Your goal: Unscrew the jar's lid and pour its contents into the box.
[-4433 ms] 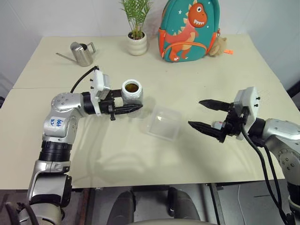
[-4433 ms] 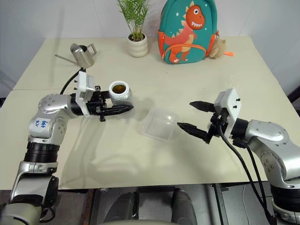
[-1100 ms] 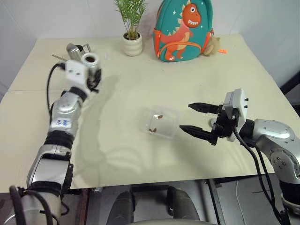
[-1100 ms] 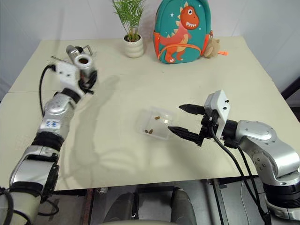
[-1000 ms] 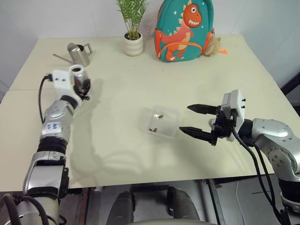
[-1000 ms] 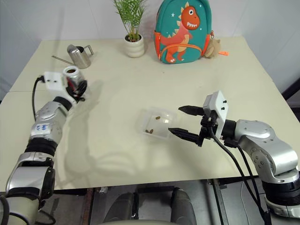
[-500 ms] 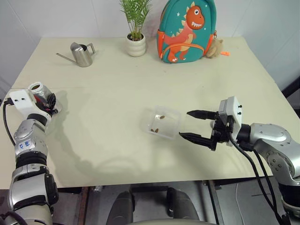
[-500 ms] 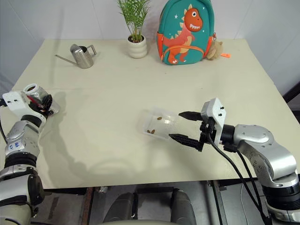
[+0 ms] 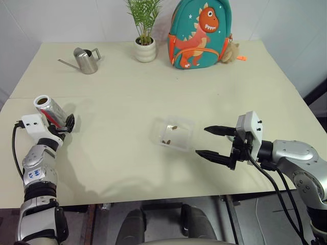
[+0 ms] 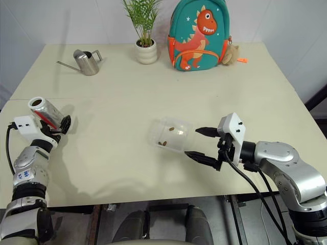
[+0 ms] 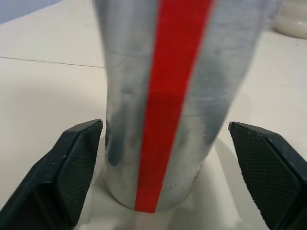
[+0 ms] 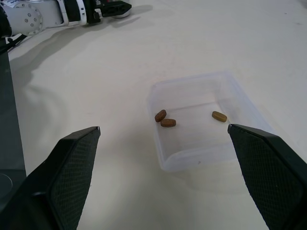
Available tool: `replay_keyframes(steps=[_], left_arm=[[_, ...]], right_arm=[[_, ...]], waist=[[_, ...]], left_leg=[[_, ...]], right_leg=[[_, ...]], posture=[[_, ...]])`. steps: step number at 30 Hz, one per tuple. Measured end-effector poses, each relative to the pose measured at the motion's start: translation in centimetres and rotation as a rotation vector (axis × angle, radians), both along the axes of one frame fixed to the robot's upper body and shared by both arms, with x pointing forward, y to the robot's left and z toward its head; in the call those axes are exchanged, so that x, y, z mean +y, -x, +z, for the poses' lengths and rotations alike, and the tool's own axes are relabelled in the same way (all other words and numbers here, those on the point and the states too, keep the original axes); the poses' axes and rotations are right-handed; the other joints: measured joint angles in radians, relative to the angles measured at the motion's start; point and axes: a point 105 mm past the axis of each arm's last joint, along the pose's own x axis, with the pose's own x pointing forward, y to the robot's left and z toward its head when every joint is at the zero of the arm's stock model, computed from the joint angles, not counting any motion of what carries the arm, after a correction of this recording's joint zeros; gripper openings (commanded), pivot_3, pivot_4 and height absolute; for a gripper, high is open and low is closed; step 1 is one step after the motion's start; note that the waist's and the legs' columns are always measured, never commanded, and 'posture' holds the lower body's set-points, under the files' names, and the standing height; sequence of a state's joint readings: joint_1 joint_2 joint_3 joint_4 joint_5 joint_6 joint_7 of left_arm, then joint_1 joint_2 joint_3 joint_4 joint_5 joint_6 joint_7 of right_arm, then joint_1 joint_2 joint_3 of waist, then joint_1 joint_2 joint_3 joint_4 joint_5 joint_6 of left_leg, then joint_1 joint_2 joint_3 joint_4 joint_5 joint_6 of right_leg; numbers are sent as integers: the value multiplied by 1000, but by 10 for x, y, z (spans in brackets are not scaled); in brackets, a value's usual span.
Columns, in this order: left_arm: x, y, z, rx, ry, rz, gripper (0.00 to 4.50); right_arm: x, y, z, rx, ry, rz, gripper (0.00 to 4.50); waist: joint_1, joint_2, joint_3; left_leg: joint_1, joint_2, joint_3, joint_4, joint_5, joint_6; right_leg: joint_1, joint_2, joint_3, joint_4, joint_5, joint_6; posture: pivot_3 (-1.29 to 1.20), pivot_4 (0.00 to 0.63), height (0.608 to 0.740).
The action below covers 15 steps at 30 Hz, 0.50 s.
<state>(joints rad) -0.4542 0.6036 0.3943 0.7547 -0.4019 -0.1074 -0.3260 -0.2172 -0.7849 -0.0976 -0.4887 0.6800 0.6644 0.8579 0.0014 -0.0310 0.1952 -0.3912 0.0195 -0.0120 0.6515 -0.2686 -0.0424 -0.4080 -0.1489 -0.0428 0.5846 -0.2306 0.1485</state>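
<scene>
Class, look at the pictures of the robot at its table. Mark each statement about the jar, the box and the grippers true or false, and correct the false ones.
1. The jar stands near the table's left edge. True.
2. The left gripper is clamped shut on the jar. False: its fingers stand open, clear of the jar's sides.
3. Three brown pellets lie in the box. True.
4. The right gripper holds the lid. False: it is open and empty beside the box.
5. The watering can lies tipped over in the box. False: it stands upright at the table's far side.

Cream table point(image 9: 153, 92), white wall point(image 9: 76, 20), apparently dark floor.
</scene>
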Motion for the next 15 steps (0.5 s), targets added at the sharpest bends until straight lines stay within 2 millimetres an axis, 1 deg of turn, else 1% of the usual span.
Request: replay_keyframes(steps=[3,6,9,11,15], left_arm=[[1,6,4,8,-56,-29,4473],[7,19,10,33,-158,-62,4473],[14,38,2,115,-242,-125,4473],[16,50,-10,181,-271,-181,4473],[12,67,-7,244,-368,-310,4473]], right_arm=[[-4,-6,1,-10,3,-20,4500],[-9,-13,1,-16,6,-45,4500],[-14,-17,-3,-1,3,-54,4500],[-17,-18,-4,-1,1,-50,4500],[-21,-21,-3,-19,1,-34,4500]], waist=[[-1,0,0],[-3,0,0],[-3,0,0],[-3,0,0],[-1,0,0]], left_leg=[[0,0,0,-1,0,0],[0,0,1,-3,0,0],[1,2,2,-5,-1,-1],[1,2,3,-4,-1,-2],[1,6,4,-4,-2,-4]], right_leg=[[0,0,0,0,0,0],[-1,0,0,-1,0,-1],[-2,1,0,-1,-1,-2],[-2,1,0,-2,-2,-3],[-2,3,0,-7,-2,-5]], posture=[[0,150,740],[0,150,740],[0,150,740],[0,150,740],[0,150,740]])
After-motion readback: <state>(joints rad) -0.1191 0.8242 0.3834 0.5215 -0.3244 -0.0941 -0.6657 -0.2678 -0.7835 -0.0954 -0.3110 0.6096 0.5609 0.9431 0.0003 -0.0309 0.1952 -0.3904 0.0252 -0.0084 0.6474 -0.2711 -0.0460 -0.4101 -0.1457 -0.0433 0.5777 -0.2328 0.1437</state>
